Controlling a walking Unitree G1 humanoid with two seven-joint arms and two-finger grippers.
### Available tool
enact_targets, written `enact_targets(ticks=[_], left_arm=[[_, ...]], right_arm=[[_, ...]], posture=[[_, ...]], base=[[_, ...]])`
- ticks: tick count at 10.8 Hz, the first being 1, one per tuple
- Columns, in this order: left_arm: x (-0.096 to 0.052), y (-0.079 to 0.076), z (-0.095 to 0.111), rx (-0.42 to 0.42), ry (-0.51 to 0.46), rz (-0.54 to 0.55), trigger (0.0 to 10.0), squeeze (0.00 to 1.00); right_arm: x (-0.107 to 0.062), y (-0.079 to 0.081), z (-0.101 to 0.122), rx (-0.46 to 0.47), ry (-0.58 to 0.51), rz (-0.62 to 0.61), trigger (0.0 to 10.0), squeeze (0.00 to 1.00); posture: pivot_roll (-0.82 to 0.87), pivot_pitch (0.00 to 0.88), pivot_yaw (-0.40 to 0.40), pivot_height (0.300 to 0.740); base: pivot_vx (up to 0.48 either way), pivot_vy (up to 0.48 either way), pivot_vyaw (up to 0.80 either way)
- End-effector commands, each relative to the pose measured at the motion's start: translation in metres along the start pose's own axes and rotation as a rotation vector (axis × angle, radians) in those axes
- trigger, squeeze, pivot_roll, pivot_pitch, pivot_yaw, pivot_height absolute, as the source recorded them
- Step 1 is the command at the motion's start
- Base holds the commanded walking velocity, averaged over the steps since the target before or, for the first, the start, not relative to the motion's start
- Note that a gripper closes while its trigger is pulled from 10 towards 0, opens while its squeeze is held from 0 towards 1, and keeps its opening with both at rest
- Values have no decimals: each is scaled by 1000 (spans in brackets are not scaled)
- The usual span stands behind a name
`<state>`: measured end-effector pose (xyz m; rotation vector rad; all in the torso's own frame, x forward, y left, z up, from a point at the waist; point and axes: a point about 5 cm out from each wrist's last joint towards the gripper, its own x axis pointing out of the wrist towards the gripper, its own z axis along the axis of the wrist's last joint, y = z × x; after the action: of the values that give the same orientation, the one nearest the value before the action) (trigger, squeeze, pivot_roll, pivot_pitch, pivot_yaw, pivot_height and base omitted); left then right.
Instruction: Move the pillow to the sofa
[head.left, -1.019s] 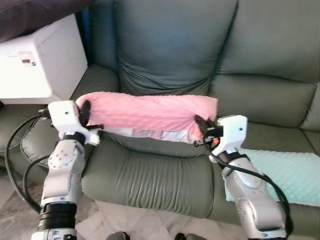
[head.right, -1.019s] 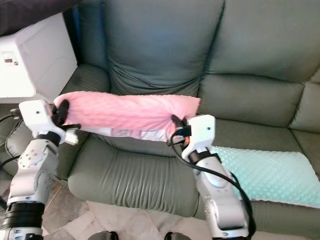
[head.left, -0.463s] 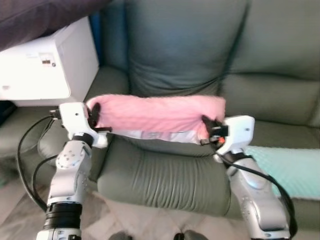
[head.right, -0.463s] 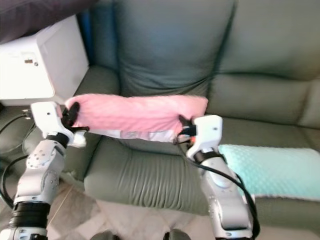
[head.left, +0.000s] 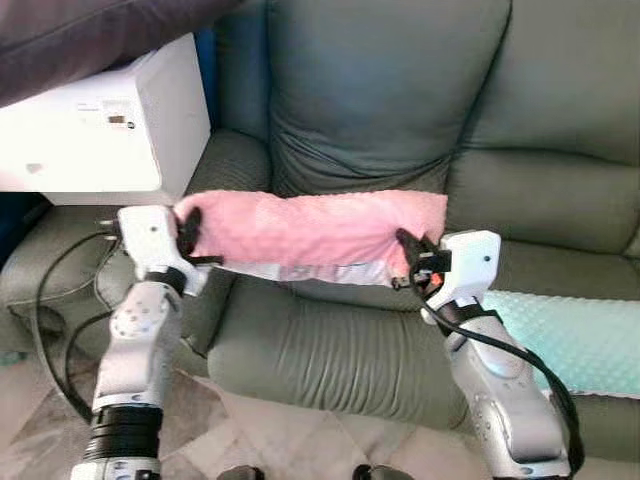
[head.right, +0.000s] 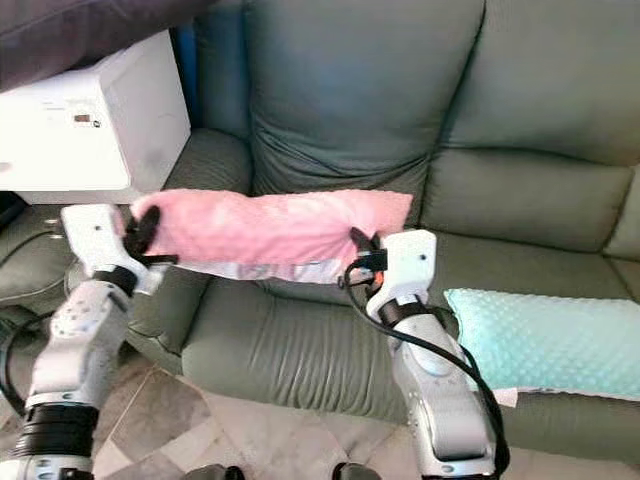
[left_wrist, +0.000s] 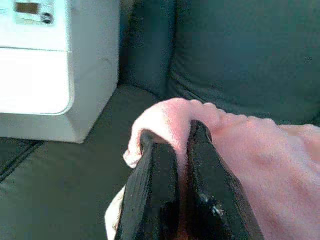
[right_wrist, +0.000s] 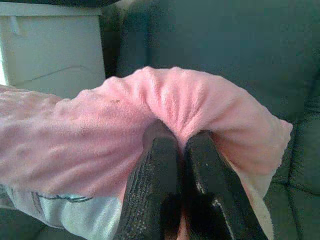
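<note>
Pillow (head.left: 315, 225) spans both hands above sofa (head.left: 400, 120) | left hand (head.left: 189, 232) clamps one end | right hand (head.left: 404, 250) clamps other

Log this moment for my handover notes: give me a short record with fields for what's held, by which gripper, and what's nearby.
held: pink pillow, stretched level between both arms, above the sofa seat
left gripper: jaws shut on the pillow's end
right gripper: jaws shut on the other end
sofa: dark green, directly ahead
mint pillow: lying on the seat to the robot's right
white appliance: by the sofa's arm, left
</note>
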<state>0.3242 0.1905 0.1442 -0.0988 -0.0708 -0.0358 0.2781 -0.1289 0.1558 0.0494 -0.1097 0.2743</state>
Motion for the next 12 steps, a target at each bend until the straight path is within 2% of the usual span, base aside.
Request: enact_targets(ticks=[1, 5, 7, 10, 12], left_arm=[[0, -2, 1, 12, -8, -4, 10000, 0], [-3, 1, -5, -58, -26, 28, 10000, 0], [-5, -3, -14, -73, 0, 9, 10000, 0], [-10, -2, -29, -93, 48, -8, 10000, 0], [-13, -3, -34, -104, 63, -15, 10000, 0]], right_arm=[[2, -1, 5, 2, -17, -13, 10000, 0], [0, -6, 5, -17, -10, -33, 10000, 0], [-1, -4, 4, -16, -11, -27, 10000, 0], [7, -2, 6, -25, -21, -38, 10000, 0], [9, -4, 5, -24, -8, -55, 10000, 0]], posture=[[-110, 151, -27, 740], [-120, 158, -32, 740], [-118, 161, -32, 740], [-109, 167, -39, 740], [-110, 176, -39, 740]], base=[[0, 0, -456], [0, 0, -777], [0, 0, 0], [0, 0, 0], [0, 0, -800]])
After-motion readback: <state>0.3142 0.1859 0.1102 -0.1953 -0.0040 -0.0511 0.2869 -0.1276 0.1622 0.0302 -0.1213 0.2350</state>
